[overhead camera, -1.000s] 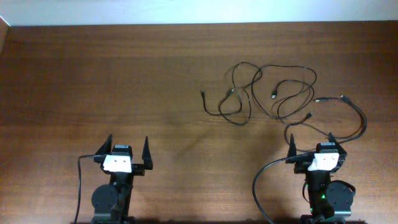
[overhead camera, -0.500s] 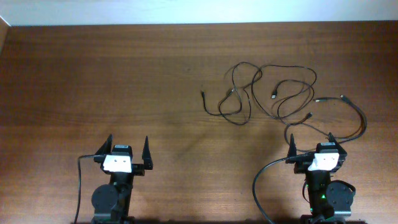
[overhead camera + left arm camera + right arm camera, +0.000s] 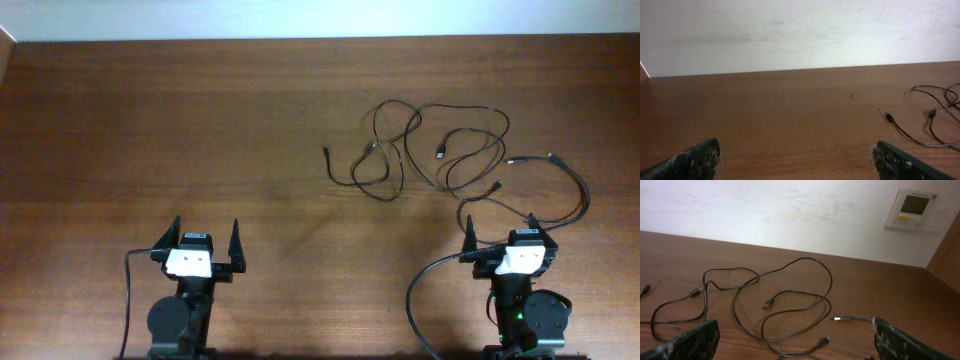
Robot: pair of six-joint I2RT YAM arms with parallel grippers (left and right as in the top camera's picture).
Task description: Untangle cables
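While both arms sit at the near edge of the table [image 3: 150,120], the left gripper [image 3: 206,222] and the right gripper [image 3: 500,218] stand with jaws spread wide, holding nothing. The cables [image 3: 441,153] lie loosely tangled on the table's right half, just ahead of the right gripper and well apart from the left.

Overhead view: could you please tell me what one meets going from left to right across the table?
The left pincer → the cables' leftmost plug → a plug mid-tangle → the right pincer; the cables' right-hand loops overlap it and are left out.

Wooden table [image 3: 150,120]; white wall [image 3: 790,30]; perhaps thermostat [image 3: 914,209]
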